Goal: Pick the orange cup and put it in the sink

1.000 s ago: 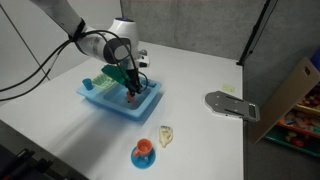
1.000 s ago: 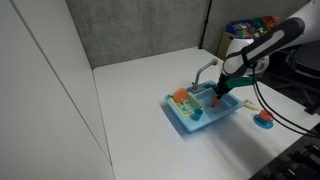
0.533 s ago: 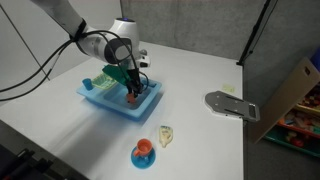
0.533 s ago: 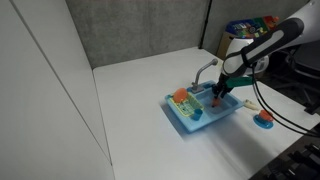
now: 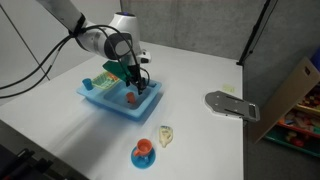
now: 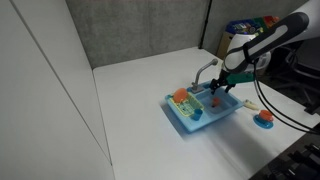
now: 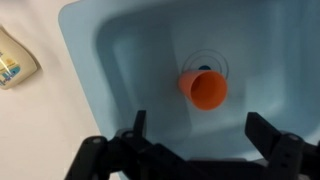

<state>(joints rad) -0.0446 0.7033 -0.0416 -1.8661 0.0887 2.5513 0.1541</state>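
The small orange cup (image 7: 203, 88) lies in the basin of the light-blue sink (image 7: 120, 55), over the drain ring, with its mouth toward the wrist camera. In both exterior views it shows as an orange spot (image 5: 130, 98) (image 6: 217, 100) inside the sink (image 5: 100, 101) (image 6: 190, 122). My gripper (image 7: 203, 128) hangs just above the cup, open, with nothing between its fingers (image 7: 139, 124). From outside, the gripper (image 5: 133, 80) (image 6: 222, 88) stands a little above the basin.
A reddish cup on a blue saucer (image 5: 144, 152) (image 6: 264, 118) and a cream bottle-like toy (image 5: 166, 135) (image 7: 12, 60) sit on the white table near the sink. A grey faucet (image 6: 205, 70), a flat grey object (image 5: 232, 104) and a cardboard box (image 5: 295, 95) are also in view.
The jaws have opened and let go of the orange cup, which now rests in the basin. The gripper has risen slightly above it.
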